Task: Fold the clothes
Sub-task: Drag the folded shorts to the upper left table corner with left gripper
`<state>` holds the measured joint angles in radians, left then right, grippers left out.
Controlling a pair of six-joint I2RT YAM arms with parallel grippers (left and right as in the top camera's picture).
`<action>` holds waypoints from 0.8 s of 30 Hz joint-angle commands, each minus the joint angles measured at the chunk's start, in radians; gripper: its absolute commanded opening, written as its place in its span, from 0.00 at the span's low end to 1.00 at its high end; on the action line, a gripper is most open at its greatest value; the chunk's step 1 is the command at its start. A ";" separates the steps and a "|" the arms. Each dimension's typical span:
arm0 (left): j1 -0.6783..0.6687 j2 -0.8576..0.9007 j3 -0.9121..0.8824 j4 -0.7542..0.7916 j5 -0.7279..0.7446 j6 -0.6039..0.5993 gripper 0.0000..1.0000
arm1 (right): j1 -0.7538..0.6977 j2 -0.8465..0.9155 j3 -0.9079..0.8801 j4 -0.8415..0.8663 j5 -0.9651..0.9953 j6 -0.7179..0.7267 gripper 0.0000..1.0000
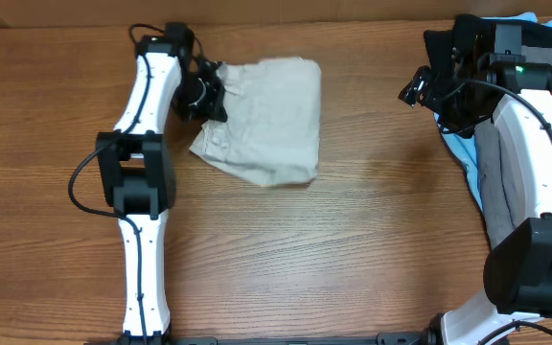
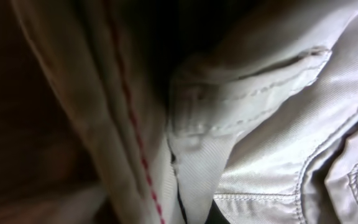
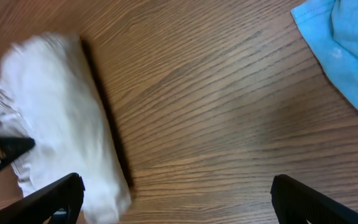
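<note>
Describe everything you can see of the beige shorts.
The shorts are pale beige woven cloth, folded into a roughly square bundle with one rumpled corner sticking out. Up close they show stitched seams, a pocket edge and a line of red thread. They lie on the wooden table, left of centre. The left gripper has its jaws shut on their left edge.

beige shorts (image 2: 272, 149) filling frame, stitched seams, red thread line — close-up
</note>
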<state>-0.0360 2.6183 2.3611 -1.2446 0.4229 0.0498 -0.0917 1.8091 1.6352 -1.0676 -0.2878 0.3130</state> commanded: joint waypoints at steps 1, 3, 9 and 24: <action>0.131 0.011 -0.017 0.058 -0.064 -0.306 0.04 | -0.001 -0.008 0.009 0.002 0.011 -0.011 1.00; 0.189 0.011 -0.017 0.084 -0.064 -0.415 0.04 | -0.001 -0.008 0.009 0.003 0.011 -0.011 1.00; 0.384 0.011 -0.017 0.097 -0.064 -0.750 0.04 | -0.001 -0.008 0.009 0.009 0.011 -0.011 1.00; 0.609 0.011 -0.017 0.266 -0.069 -1.267 0.04 | -0.001 -0.008 0.009 0.014 0.010 -0.006 1.00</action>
<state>0.5781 2.6183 2.3585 -1.0077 0.3946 -1.0550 -0.0917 1.8091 1.6352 -1.0595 -0.2832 0.3130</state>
